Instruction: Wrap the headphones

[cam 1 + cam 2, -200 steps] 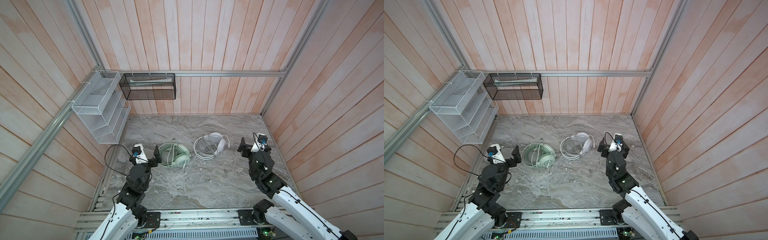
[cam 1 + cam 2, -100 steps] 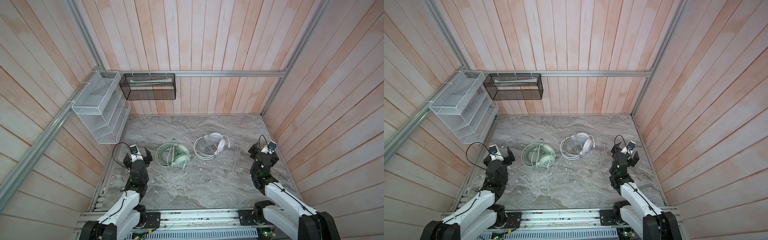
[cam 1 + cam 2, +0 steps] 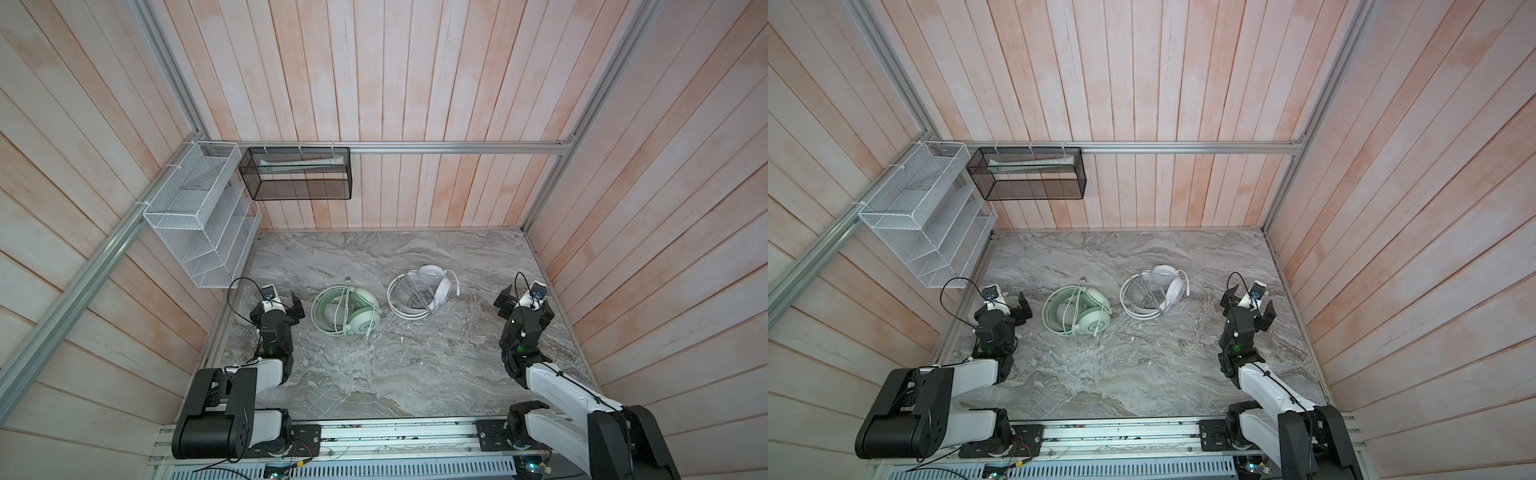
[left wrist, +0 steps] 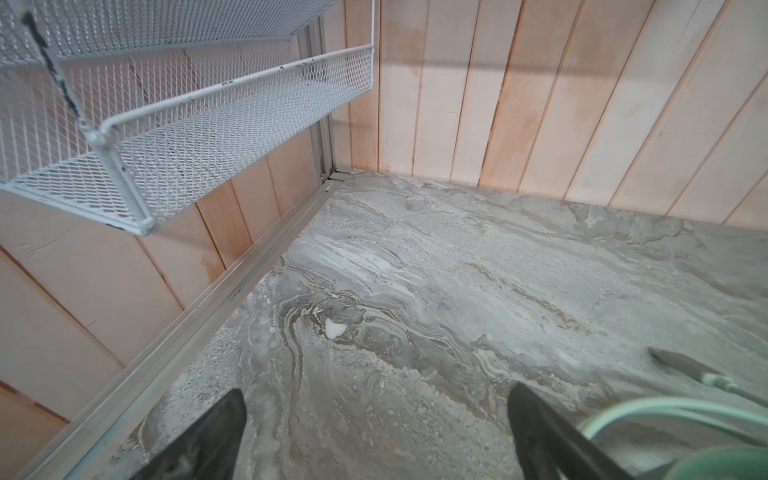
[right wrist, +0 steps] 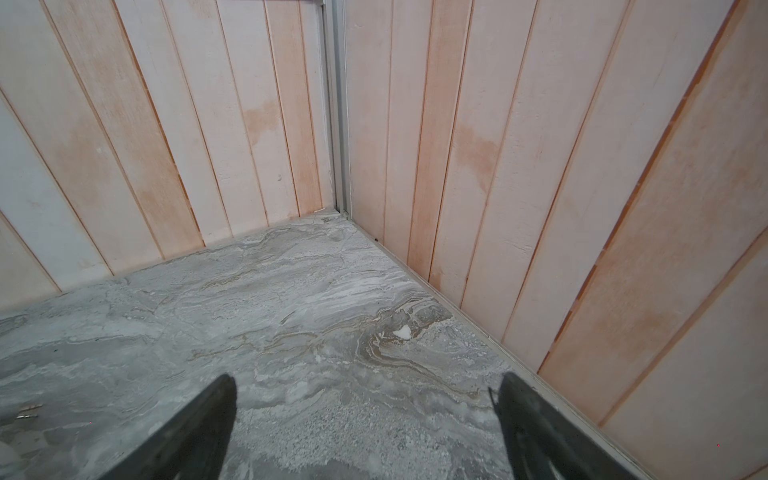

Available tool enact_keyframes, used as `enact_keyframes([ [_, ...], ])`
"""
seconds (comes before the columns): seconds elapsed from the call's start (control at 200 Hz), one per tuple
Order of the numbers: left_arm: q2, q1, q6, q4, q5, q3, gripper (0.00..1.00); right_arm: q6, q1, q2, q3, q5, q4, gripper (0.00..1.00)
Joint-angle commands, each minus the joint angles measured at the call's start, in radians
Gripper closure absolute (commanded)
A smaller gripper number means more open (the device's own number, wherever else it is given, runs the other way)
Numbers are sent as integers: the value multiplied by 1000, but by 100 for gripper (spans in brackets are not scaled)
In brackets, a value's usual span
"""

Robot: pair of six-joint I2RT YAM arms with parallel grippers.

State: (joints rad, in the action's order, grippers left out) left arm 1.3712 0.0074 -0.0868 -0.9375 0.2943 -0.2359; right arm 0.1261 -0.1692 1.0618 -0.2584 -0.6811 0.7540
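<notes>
Mint-green headphones lie flat on the marble tabletop, left of centre in both top views, with their cord looped over the headband. White headphones lie just to their right, cord coiled about the band. My left gripper hovers open beside the green set, left of it and apart. The left wrist view shows the left gripper empty over bare marble, with the green cord at its edge. Nearer the right wall, my right gripper is open and empty.
A white mesh rack hangs on the left wall above my left gripper. A black mesh basket holding a white tube hangs on the back wall. Wooden walls close three sides. The arm bases sit on the front rail.
Both arms have folded down and drawn back toward the front, and each gripper has shifted slightly outward toward its side wall. Both stay open. The headphones have not moved.
</notes>
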Motion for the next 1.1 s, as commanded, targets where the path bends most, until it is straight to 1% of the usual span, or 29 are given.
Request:
enact_keyframes([
  [0.0, 52, 9, -43, -160, -59, 10, 1, -15, 9, 4, 11, 18, 49, 2],
  [0.065, 94, 8, -7, -167, -133, -8, 1, -11, 18, 5, 11, 23, 53, 1],
  [0.13, 160, -10, 3, -221, -106, -18, 1, -7, 25, 7, 17, 25, 56, 2],
  [0.16, 168, -21, 35, -196, -105, -39, 1, -3, 27, 6, 21, 25, 62, 2],
  [0.185, 169, -30, 42, -174, -94, -50, 2, -1, 30, 7, 26, 26, 68, 1],
  [0.35, 170, -29, 43, -184, -97, -46, 1, 4, 41, 52, 38, 35, 119, 1],
  [0.575, 168, -32, 42, -189, -93, -43, 2, 19, 44, 228, 67, 48, 274, 2],
  [0.625, 167, -32, 42, -188, -95, -42, 1, 45, 45, 243, 53, 59, 264, 2],
  [0.655, 168, -32, 42, -188, -95, -44, 1, 40, 45, 257, 50, 63, 286, 2],
  [0.8, 167, -32, 42, -191, -95, -43, 2, 30, 58, 295, 22, 81, 285, 2],
  [0.92, 168, -33, 43, -191, -94, -42, 1, 56, 100, 289, 22, 78, 273, 2],
  [1.05, 167, -32, 43, -190, -93, -43, 1, 59, 119, 286, 19, 69, 256, 2],
  [1.095, 167, -32, 42, -190, -94, -42, 1, 46, 120, 284, 19, 91, 257, 2],
])
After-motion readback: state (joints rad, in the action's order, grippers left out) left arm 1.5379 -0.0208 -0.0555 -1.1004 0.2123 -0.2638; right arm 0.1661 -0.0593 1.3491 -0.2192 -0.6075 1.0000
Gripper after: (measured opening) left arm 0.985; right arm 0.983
